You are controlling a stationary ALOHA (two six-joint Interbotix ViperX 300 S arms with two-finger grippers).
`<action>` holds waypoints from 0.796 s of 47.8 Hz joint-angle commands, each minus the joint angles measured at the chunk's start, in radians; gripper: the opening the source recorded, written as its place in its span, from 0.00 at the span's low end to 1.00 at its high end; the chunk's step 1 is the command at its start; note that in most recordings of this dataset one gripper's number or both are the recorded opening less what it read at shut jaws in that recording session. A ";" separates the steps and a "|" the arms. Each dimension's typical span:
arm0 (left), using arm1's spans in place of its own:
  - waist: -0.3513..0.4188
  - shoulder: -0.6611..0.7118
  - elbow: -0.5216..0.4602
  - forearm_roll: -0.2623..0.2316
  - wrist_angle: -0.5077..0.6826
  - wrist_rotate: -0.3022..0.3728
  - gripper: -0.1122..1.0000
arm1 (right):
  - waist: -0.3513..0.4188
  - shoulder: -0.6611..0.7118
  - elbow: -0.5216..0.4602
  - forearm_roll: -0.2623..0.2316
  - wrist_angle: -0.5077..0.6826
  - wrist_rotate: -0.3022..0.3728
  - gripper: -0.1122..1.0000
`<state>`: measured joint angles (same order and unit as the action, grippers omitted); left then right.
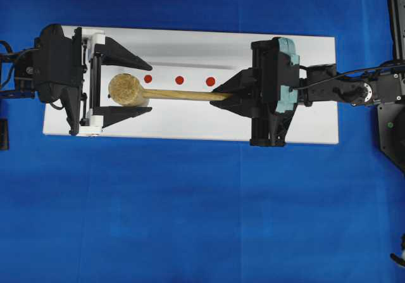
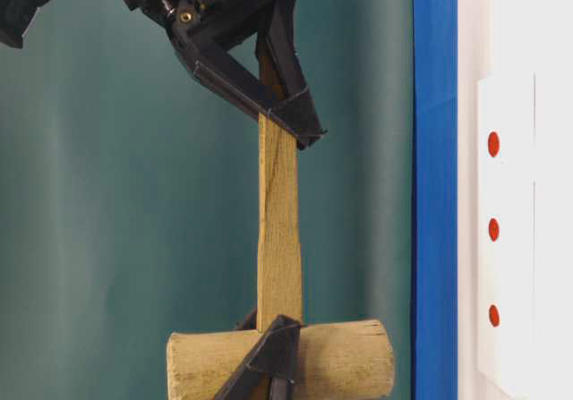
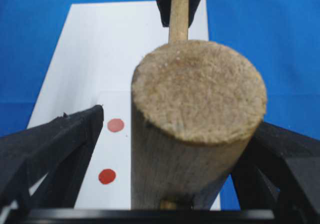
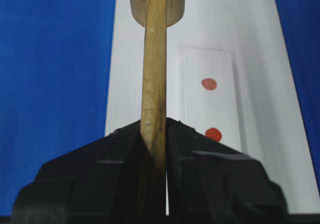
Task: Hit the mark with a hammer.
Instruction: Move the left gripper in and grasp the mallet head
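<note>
The hammer (image 1: pixel 125 89) is a light wooden mallet held level in the air above the white board (image 1: pixel 190 128). My right gripper (image 1: pixel 218 97) is shut on the end of its thin handle (image 4: pixel 154 58), which sits pinched between the black fingers (image 4: pixel 120 149). My left gripper (image 1: pixel 150 87) stands open around the thick head (image 3: pixel 200 88), with a gap showing on its left side. Three red marks (image 1: pixel 147 78) (image 1: pixel 179 80) (image 1: pixel 210 81) lie in a row on the board, just beside the handle. The head hangs next to the leftmost mark (image 3: pixel 115 125).
The white board lies on a blue cloth (image 1: pixel 190 220) that covers the table all round it. The right arm's body (image 1: pixel 354 92) reaches in from the right edge. A black stand (image 1: pixel 392 125) is at the far right.
</note>
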<state>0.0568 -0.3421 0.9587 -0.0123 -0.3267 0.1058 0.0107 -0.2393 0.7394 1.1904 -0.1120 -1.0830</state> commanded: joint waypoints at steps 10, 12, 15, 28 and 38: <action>-0.005 -0.006 -0.025 -0.002 0.021 0.014 0.50 | 0.005 -0.015 -0.038 -0.005 0.000 -0.002 0.12; -0.006 -0.006 -0.025 -0.002 0.021 0.014 0.51 | 0.005 -0.015 -0.038 -0.011 0.003 -0.002 0.12; -0.009 -0.006 -0.023 -0.002 0.021 0.015 0.51 | 0.005 -0.017 -0.038 -0.020 0.008 -0.002 0.12; -0.015 -0.006 -0.023 -0.002 0.029 0.006 0.51 | 0.005 -0.015 -0.038 -0.055 0.018 -0.002 0.12; -0.015 -0.008 -0.025 -0.002 0.032 0.002 0.51 | 0.005 -0.015 -0.037 -0.052 0.018 0.006 0.12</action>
<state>0.0383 -0.3421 0.9541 -0.0123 -0.2930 0.1074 0.0092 -0.2393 0.7394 1.1428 -0.0936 -1.0769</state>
